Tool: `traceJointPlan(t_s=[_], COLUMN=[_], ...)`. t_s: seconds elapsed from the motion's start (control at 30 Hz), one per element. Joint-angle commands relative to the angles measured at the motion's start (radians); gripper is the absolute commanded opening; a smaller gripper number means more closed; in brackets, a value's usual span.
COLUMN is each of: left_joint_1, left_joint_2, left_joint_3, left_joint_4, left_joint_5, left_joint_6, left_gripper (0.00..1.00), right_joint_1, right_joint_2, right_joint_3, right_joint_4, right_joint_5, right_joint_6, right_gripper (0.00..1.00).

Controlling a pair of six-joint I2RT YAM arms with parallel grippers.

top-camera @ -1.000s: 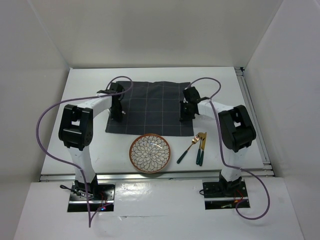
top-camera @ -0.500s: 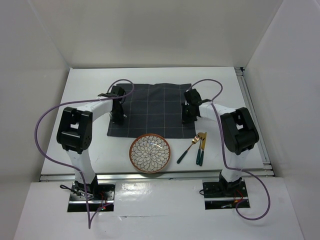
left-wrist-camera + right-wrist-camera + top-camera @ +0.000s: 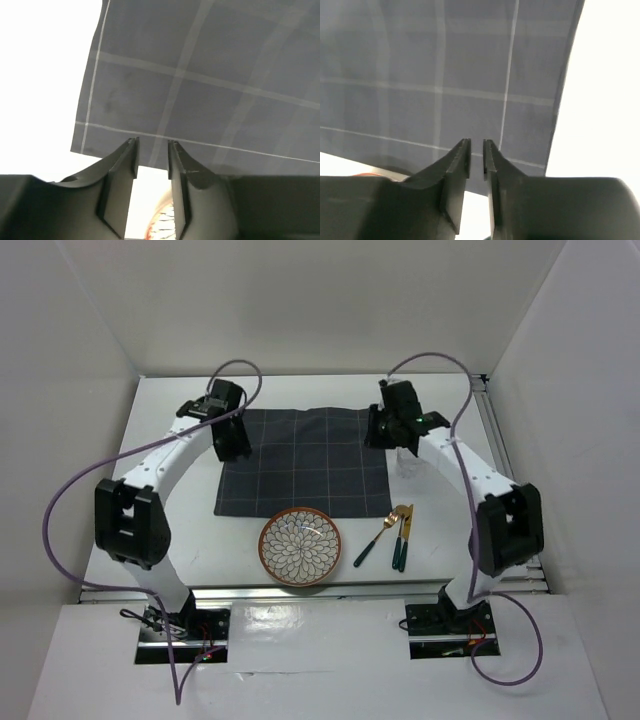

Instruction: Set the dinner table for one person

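Top external view shows me the dinner table (image 3: 300, 390) under both arms, with the grey mat (image 3: 300, 465) on its middle. The left gripper (image 3: 151, 145) has its fingers apart over the mat's edge. The right gripper (image 3: 476, 144) has its fingers only slightly apart.

A dark checked mat (image 3: 300, 460) is spread flat. A flower plate (image 3: 300, 546) is set at its near edge. Green-handled cutlery (image 3: 399, 540) is laid by its near right corner.
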Motion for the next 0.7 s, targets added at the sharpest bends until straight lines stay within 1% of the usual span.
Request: traceJointPlan(t_s=[0.0, 0.03, 0.07, 0.13, 0.17, 0.2, 0.27, 0.3, 0.37, 0.4, 0.43, 0.5, 0.67], left_joint_1=[-0.018, -0.018, -0.018, -0.018, -0.018, -0.018, -0.028, -0.028, -0.038, -0.038, -0.038, -0.038, -0.063], left_joint_2=[-0.101, -0.120, -0.131, -0.154, -0.177, -0.189, -0.211, -0.232, -0.251, -0.265, -0.265, -0.265, -0.242], left_joint_3=[0.122, 0.150, 0.150, 0.162, 0.162, 0.162, 0.149, 0.130, 0.091, 0.074, 0.057, 0.032, 0.023], left_joint_4=[-0.071, -0.071, -0.084, -0.084, -0.084, -0.084, -0.084, -0.084, -0.049, -0.048, -0.032, -0.021, -0.021], left_joint_5=[-0.037, -0.037, -0.037, -0.037, -0.037, -0.023, 0.001, 0.012, 0.021, 0.021, 0.021, 0.038, 0.038], left_joint_6=[0.030, 0.042, 0.056, 0.056, 0.068, 0.068, 0.077, 0.077, 0.088, 0.088, 0.088, 0.088, 0.077], left_gripper=[0.47, 0.47, 0.47, 0.48, 0.53, 0.55, 0.65, 0.69, 0.70, 0.73, 0.73, 0.73, 0.73], right_joint_1=[-0.024, -0.041, -0.061, -0.140, -0.169, -0.229, -0.277, -0.317, -0.352, -0.378, -0.378, -0.389, -0.389], right_joint_2=[-0.141, -0.163, -0.181, -0.230, -0.241, -0.253, -0.253, -0.253, -0.253, -0.253, -0.237, -0.212, -0.114], right_joint_3=[0.079, 0.070, 0.061, 0.012, -0.007, -0.022, -0.073, -0.088, -0.132, -0.142, -0.142, -0.154, -0.163], right_joint_4=[-0.060, -0.060, -0.074, -0.083, -0.093, -0.093, -0.106, -0.106, -0.079, -0.070, -0.061, -0.033, 0.044], right_joint_5=[0.090, 0.105, 0.118, 0.129, 0.129, 0.129, 0.129, 0.120, 0.089, 0.057, 0.047, 0.031, -0.012], right_joint_6=[-0.009, 0.000, 0.009, 0.018, 0.035, 0.046, 0.066, 0.080, 0.080, 0.080, 0.080, 0.080, 0.090], right_gripper=[0.33, 0.45, 0.54, 0.68, 0.78, 0.81, 0.90, 0.91, 0.91, 0.91, 0.91, 0.88, 0.80])
